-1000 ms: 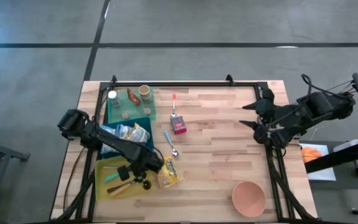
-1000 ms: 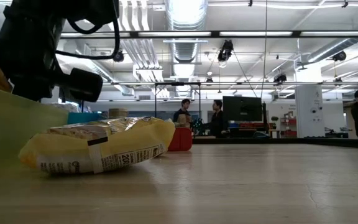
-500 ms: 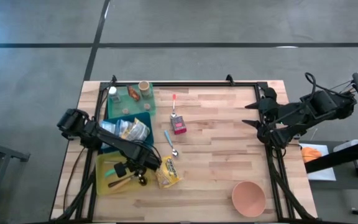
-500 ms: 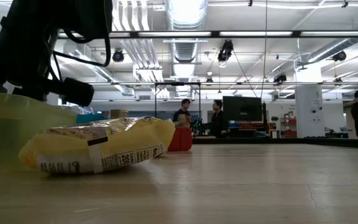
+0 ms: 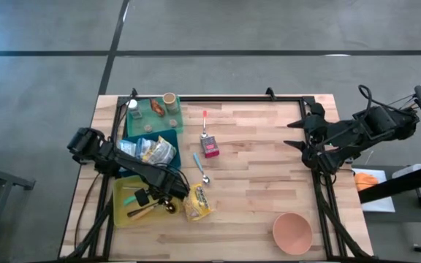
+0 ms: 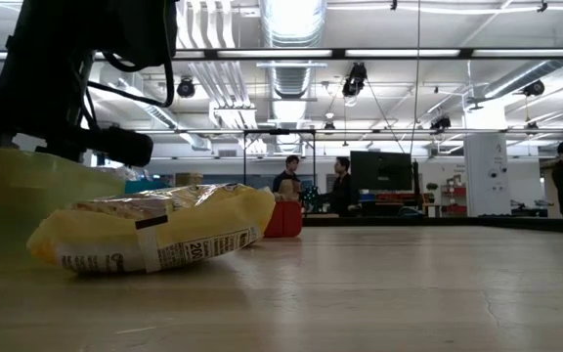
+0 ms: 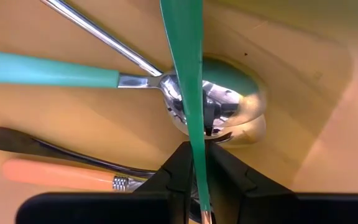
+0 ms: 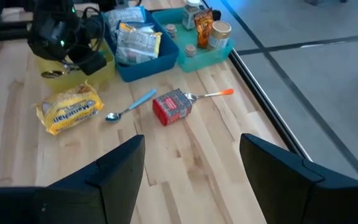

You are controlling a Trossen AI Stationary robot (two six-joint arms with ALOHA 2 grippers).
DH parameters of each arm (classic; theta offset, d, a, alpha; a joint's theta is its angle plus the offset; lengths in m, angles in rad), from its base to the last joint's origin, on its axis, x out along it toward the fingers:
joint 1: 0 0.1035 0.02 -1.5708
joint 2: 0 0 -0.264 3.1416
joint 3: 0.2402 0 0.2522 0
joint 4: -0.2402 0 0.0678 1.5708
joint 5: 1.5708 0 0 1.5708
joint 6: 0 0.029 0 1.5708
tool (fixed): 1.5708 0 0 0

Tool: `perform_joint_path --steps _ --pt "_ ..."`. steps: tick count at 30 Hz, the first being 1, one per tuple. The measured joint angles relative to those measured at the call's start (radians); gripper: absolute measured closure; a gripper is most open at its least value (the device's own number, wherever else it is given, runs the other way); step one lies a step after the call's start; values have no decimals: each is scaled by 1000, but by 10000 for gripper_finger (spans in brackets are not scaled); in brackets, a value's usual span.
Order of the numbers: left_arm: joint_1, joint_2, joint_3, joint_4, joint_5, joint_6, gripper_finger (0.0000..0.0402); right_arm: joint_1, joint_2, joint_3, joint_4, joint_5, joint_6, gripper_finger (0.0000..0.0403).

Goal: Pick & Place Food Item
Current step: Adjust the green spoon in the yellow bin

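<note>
So the food item here looks like the yellow noodle packet (image 5: 198, 204). It's lying flat on the tabletop (image 5: 262, 183), at roughly 7 o'clock from the tabletop's middle in the overhead view, and nothing is holding it. At its 9 o'clock, just beside it, sits the yellow bin (image 5: 120, 191) full of utensils, and that's where the left gripper (image 5: 167, 204) is, down inside the bin near the wall closest to the packet. From the wrist camera its fingers (image 7: 174, 163) are pinched nearly together on a thin green utensil (image 7: 185, 62), one finger on each side of it. Under that there's a teal-handled spoon (image 7: 48, 70), a second metal spoon crossing it, a black handle and an orange-handled utensil (image 7: 55, 175), all lying on the bin floor. Going outward from the packet, at about 12 o'clock there's a blue-handled spoon (image 5: 199, 166), then a small red box (image 5: 210, 148) with another orange-handled utensil (image 5: 205, 120) just past it. At 11 o'clock is a blue bin (image 5: 175, 146) with snack packs, and beyond it a teal tray (image 5: 139, 120) with little jars and cups. A pink bowl (image 5: 292, 232) sits at the packet's 4 o'clock, well apart. The right gripper (image 5: 289, 135) hangs over the tabletop's 3 o'clock edge, fingers spread apart and empty. Some people (image 6: 286, 181) are standing way back in the room.
</note>
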Motion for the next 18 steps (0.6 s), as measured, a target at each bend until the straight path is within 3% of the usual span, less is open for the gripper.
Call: perform_joint_path --steps 9,18 --pt "-2 0 0 22 -5 84 335 0 0 0 11 0 8 140" --pt "-2 0 1 72 -2 177 202 0 0 0 21 -20 11 140"
